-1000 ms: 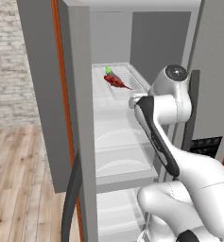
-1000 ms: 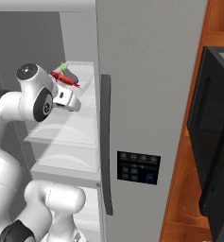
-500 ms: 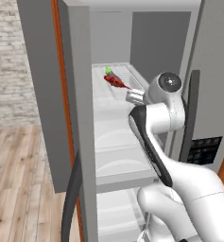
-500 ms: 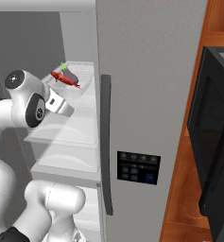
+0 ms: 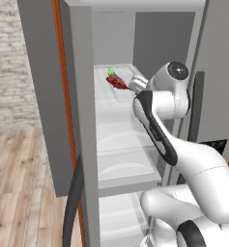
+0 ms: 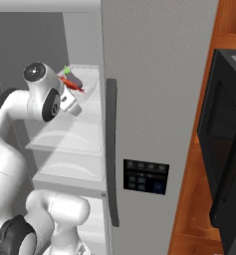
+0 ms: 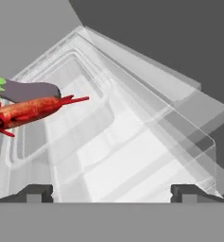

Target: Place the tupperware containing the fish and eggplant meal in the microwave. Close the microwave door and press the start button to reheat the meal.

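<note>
Gripper (image 7: pixel 111 191), fingers spread wide and holding nothing, just before the tupperware (image 7: pixel 80 127) with fish (image 7: pixel 28 109) and eggplant (image 7: pixel 28 90) on the fridge shelf (image 7: pixel 179 142).

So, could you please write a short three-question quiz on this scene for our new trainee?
1. True or false: the fish and eggplant lie in the tupperware on a fridge shelf.
2. Multiple choice: in the hand view, the gripper fingertips are
A) shut on the fish
B) apart and holding nothing
C) pinching the fridge handle
3. Fill in: in the right base view, the microwave stands to the ____ of the fridge.

Key: 1 true; 2 B; 3 right.
</note>
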### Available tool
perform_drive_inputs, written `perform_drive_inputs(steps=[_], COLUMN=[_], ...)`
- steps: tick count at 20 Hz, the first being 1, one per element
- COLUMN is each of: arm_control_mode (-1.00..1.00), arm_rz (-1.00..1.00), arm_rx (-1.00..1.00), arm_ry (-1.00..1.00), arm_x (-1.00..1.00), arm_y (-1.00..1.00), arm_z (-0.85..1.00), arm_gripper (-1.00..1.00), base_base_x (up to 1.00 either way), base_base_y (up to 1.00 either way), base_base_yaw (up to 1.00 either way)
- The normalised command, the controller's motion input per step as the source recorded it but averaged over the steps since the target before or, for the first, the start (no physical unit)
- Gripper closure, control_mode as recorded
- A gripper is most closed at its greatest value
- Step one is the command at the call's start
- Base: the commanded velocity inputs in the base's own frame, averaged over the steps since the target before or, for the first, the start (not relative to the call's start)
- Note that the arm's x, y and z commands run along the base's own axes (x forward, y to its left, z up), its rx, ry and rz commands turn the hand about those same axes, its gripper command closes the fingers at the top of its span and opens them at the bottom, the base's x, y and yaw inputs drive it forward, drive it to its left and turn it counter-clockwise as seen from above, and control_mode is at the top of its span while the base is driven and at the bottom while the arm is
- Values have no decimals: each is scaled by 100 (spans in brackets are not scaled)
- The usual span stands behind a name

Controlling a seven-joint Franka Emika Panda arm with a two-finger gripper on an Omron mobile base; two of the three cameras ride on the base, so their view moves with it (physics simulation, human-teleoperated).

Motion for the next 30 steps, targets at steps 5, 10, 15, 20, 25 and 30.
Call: perform_drive_inputs(steps=[5,10,15,20,25,30], arm_control_mode=[-100,-100,-100,-100,-100,-100], arm_rz=[-4,-6,-6,-6,-7,-6], arm_rx=[1,0,0,0,0,0], arm_ry=[4,4,4,6,7,9], arm_x=[50,54,47,39,38,36], arm_y=[0,11,17,17,11,1], arm_z=[-1,-3,-12,-23,-19,-11], arm_gripper=[-100,-100,-100,-100,-100,-100], base_base_x=[0,0,0,0,0,0], base_base_y=[0,0,0,0,0,0], base_base_yaw=[0,0,0,0,0,0])
